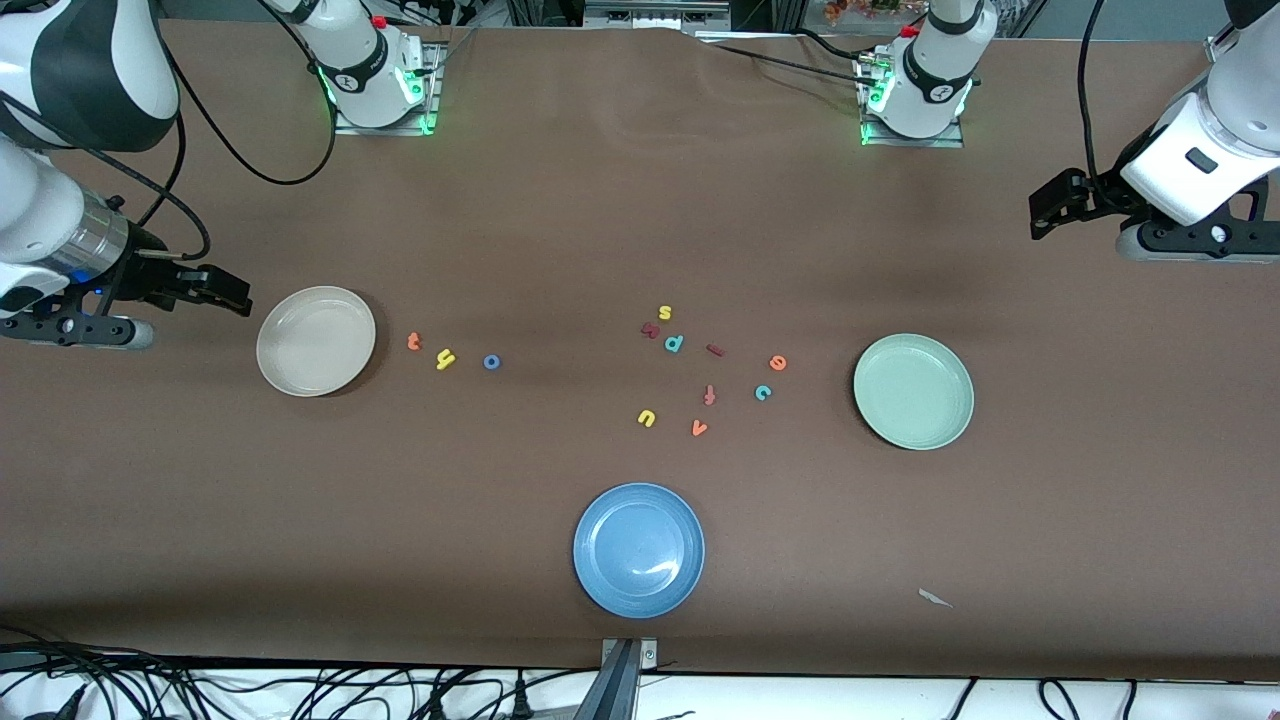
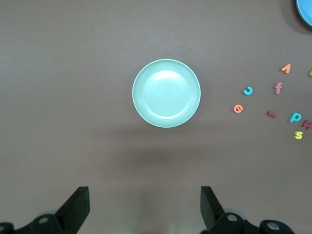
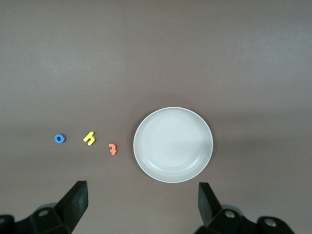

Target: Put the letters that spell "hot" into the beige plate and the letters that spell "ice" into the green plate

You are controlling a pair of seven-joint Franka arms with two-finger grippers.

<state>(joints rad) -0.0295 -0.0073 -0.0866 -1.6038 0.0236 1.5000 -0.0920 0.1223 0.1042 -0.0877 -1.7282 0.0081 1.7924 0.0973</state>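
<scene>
Brown surface (image 1: 600, 230) carries everything; both plates are empty, nothing is sorted yet; right pincer (image 1: 225, 290) hangs open beside the beige plate (image 1: 316, 341), left pincer (image 1: 1050, 210) waits open near the green plate (image 1: 913, 391); next, I think, comes a fine pinch on the orange "t" (image 1: 414, 342), just beside the beige plate.

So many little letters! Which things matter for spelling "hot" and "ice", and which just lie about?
Needed: yellow h, blue o, orange t, beige plate; dark-red i, teal c, orange e, green plate.

Lying about: blue plate, s, p, u, f, v.

blue plate (image 2: 306, 9): cut by edge | dark-red letter (image 1: 650, 330): shape unreadable
</scene>
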